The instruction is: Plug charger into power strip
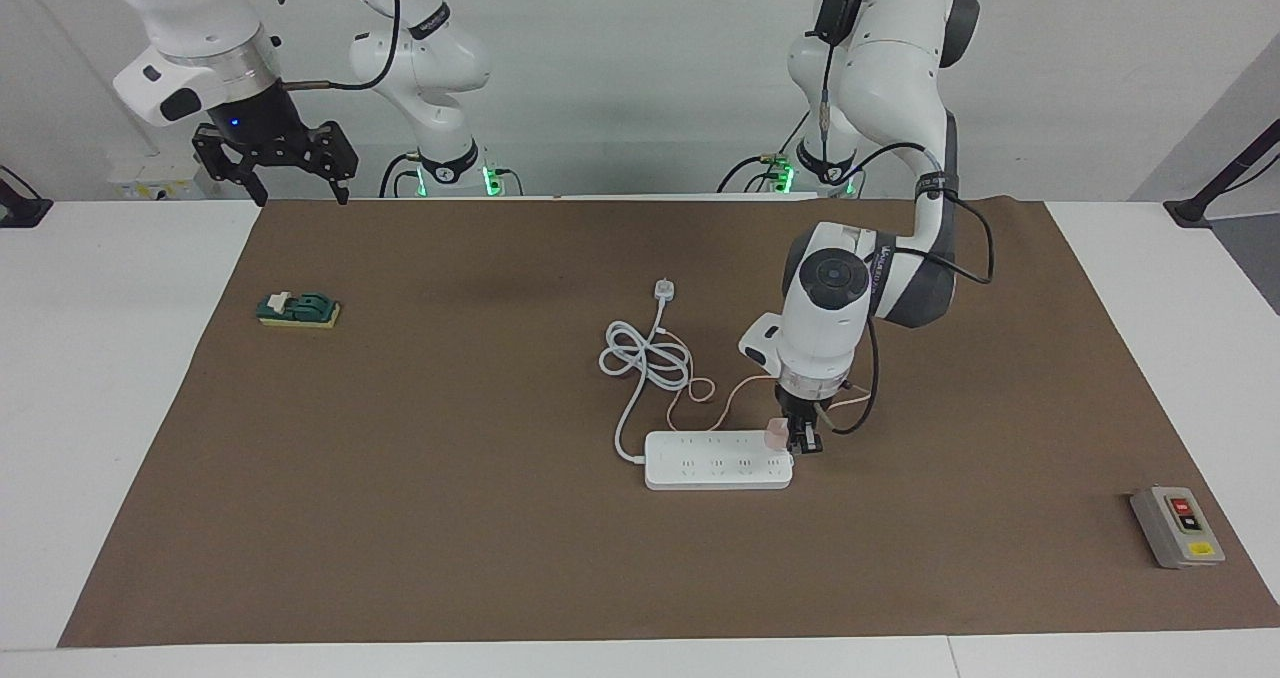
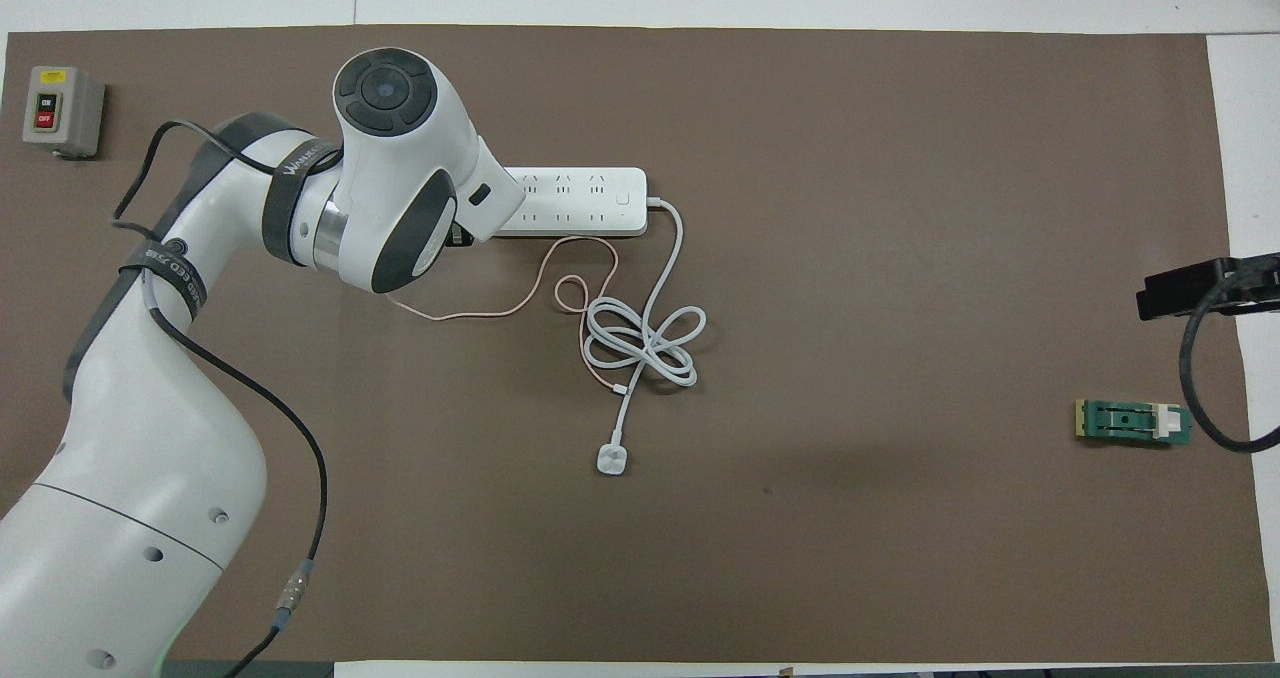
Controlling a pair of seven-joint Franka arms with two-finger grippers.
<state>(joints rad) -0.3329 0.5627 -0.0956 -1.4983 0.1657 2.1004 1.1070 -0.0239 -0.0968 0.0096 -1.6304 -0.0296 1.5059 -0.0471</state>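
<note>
The white power strip [image 1: 715, 461] lies flat on the brown mat, its thick cord coiled [image 1: 645, 358] nearer to the robots. My left gripper [image 1: 802, 442] points straight down at the strip's end toward the left arm's side, shut on the pale pink charger [image 1: 775, 435], which sits right over the strip's last sockets. Its thin pink cable [image 1: 735, 391] trails toward the coil. In the overhead view the left wrist covers that end of the power strip [image 2: 575, 201] and hides the charger. My right gripper [image 1: 290, 173] waits open, raised over the mat's edge by its base.
A grey box with a red switch and a yellow label [image 1: 1177, 526] stands at the left arm's end of the mat. A small green and yellow part [image 1: 298, 309] lies at the right arm's end. The cord's white plug [image 1: 664, 289] rests nearer to the robots than the coil.
</note>
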